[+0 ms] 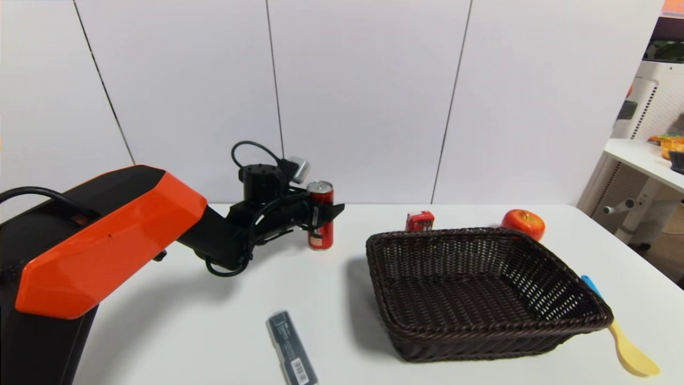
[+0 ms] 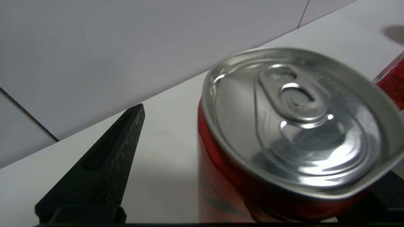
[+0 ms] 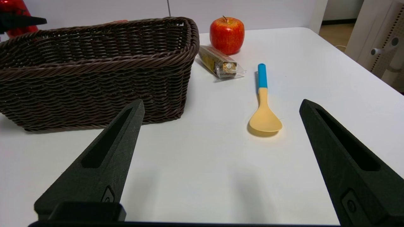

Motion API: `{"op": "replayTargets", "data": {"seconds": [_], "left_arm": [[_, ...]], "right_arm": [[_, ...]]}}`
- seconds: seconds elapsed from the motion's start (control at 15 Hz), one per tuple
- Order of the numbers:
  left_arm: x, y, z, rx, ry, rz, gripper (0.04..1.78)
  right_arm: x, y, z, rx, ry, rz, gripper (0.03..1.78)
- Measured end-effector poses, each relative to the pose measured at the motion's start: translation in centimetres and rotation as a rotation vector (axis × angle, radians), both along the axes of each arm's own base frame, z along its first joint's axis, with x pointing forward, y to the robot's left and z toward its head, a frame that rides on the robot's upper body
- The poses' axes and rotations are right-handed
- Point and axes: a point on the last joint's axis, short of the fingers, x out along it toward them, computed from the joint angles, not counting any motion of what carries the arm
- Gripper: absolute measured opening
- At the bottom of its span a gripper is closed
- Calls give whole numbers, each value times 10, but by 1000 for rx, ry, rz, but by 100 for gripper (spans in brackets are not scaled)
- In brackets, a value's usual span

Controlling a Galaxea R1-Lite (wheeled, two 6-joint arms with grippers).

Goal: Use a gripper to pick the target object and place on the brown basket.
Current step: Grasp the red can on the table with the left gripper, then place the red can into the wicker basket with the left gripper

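Note:
The tall red soda can (image 1: pixel 320 216) with a silver top stands upright on the white table, left of the brown wicker basket (image 1: pixel 443 233). My left gripper (image 1: pixel 326 214) is open with the can between its fingers, about mid-height. In the left wrist view the can (image 2: pixel 284 126) fills most of the right half of the frame. One finger (image 2: pixel 101 164) stands apart from it by a clear gap, and the other is mostly hidden behind the can. My right gripper (image 3: pixel 221 105) is open and empty, low over the table beside the basket (image 3: pixel 94 78); it is out of the head view.
A small red box (image 1: pixel 420 220) and a red apple (image 1: pixel 523 223) lie behind the basket. A yellow spoon with a blue handle (image 1: pixel 625 342) lies at the basket's right, with a wrapped snack (image 3: pixel 219 63) near it. A dark flat pack (image 1: pixel 291 347) lies front centre.

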Motion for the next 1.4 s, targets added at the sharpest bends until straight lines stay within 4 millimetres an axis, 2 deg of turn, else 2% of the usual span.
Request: {"op": "replayTargets", "data": {"seconds": [0.4, 0.87, 1.13, 1.2, 1.4], "left_arm": [[5, -1, -21, 9, 22, 2, 169], [7, -1, -22, 4, 11, 3, 169], [7, -1, -22, 3, 12, 3, 109], [7, -1, -22, 3, 12, 4, 102], [6, -1, -21, 3, 11, 4, 101]], "right_arm": [[0, 0, 0, 0, 0, 0, 170], [0, 0, 0, 0, 0, 0, 170], [0, 0, 0, 0, 0, 0, 170], [0, 0, 0, 0, 0, 0, 170], [0, 0, 0, 0, 0, 0, 170]]}}
